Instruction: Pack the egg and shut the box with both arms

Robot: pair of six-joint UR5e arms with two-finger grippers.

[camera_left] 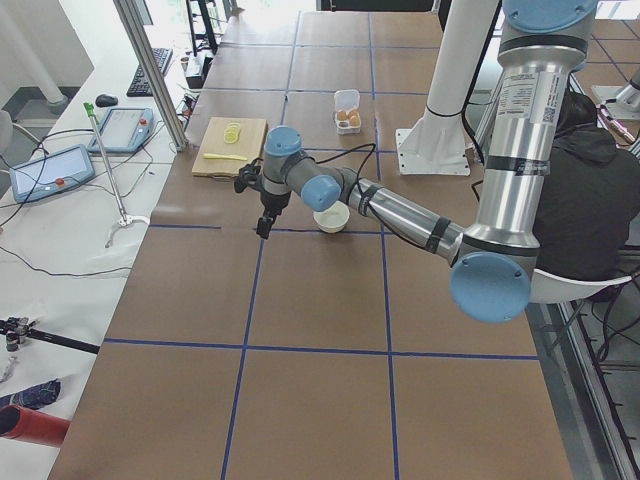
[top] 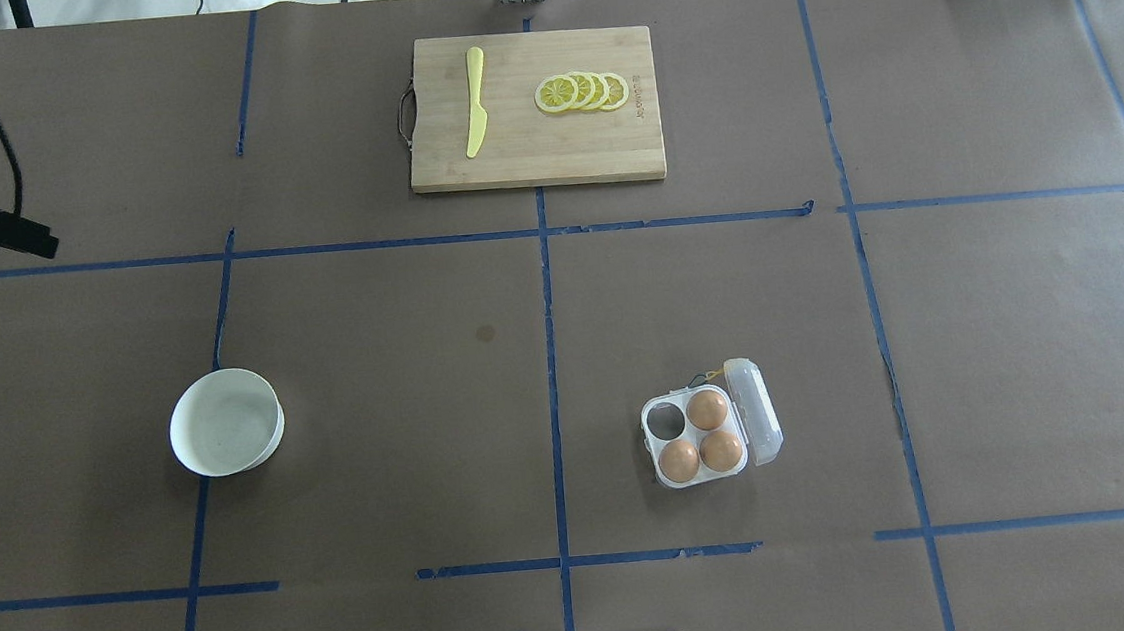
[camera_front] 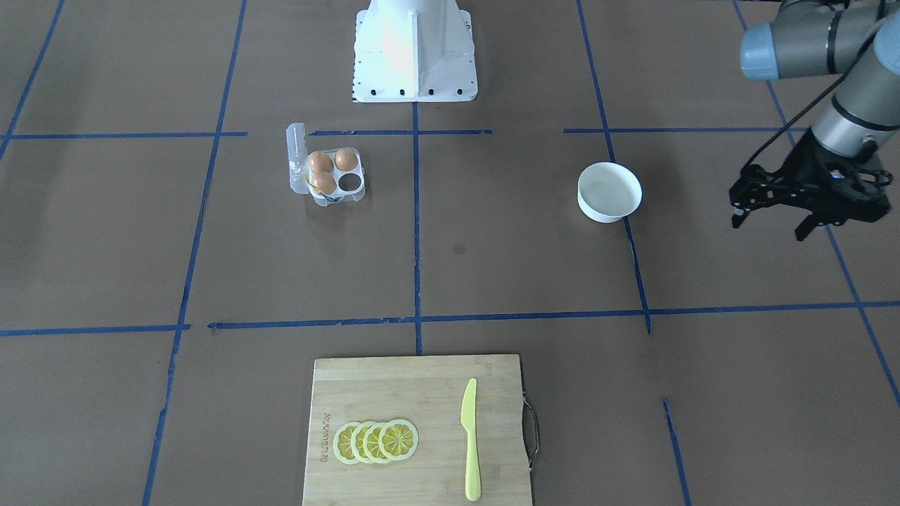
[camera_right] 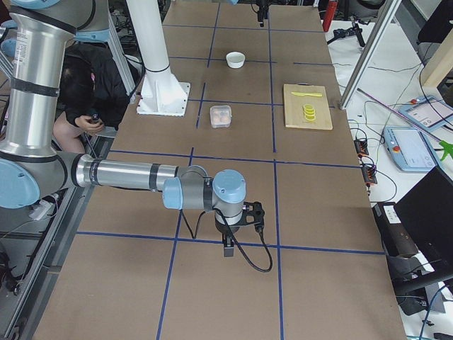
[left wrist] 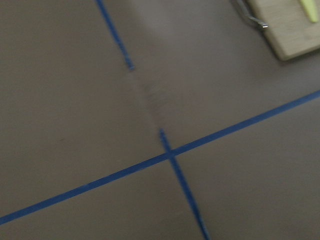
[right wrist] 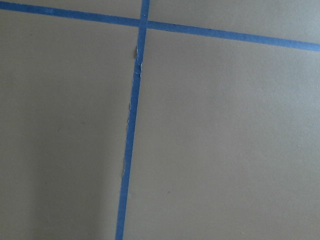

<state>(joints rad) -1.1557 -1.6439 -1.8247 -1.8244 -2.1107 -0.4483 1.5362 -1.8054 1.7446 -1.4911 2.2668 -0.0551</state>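
**Eggs in, lid up:** A small clear plastic four-cell egg carton sits on the brown paper-covered table, just to the robot's right of the centre tape line. Its hinged see-through lid is swung open on the side away from that line.

Three smooth orange-brown eggs fill three cells. The fourth cell, nearest the centre line and farther from the robot, is empty. A round white bowl, well apart on the robot's left, appears to hold nothing. No loose egg shows anywhere, so which of the three is the one to pack cannot be told.

The black clawed left gripper hangs above bare table out past the bowl, its fingers spread with nothing between them. The right gripper shows only in a side view, far from the carton. Its fingers are apart.

An egg of this kind is likely light, slick and brittle. It is best taken from above across its narrow middle with a soft squeeze. The thin carton looks light and springy, and apt to skid on the paper. One gripper should probably pin the base rim while the other presses the lid's free edge down. Closing looks like the main step outstanding.
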